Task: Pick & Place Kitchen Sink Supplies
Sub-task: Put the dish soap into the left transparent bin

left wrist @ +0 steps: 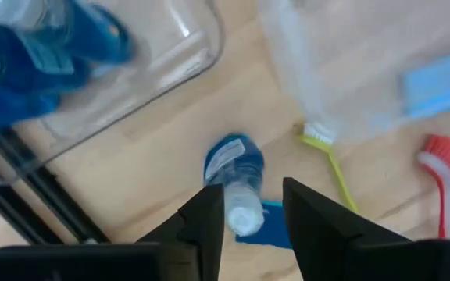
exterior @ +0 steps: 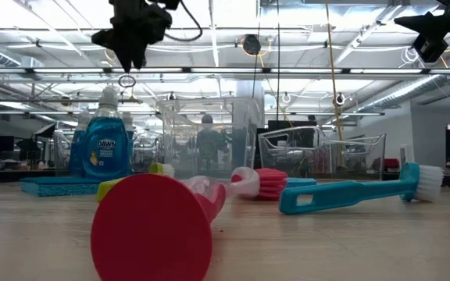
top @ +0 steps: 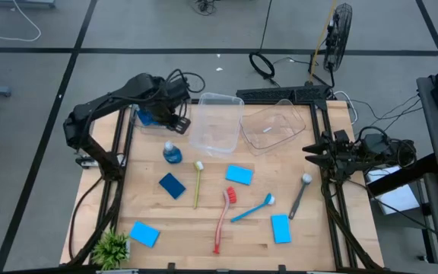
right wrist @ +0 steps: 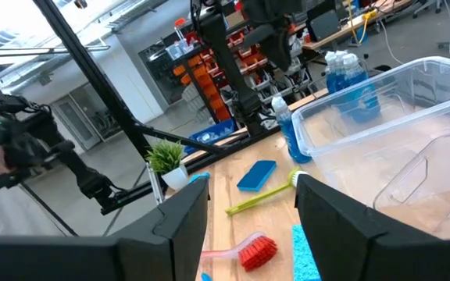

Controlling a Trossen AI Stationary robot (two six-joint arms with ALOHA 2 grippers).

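The left hand (left wrist: pixel 247 204) hangs open, empty, above the small clear bottle of blue liquid (top: pixel 172 152) standing upright on the wooden table (top: pixel 204 228); the right hand (top: pixel 308 151) waits open at the table's right edge.

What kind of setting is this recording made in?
Probably a robotics lab or workshop: a wooden table on a metal frame, cables across the grey floor, and parts shelves behind.
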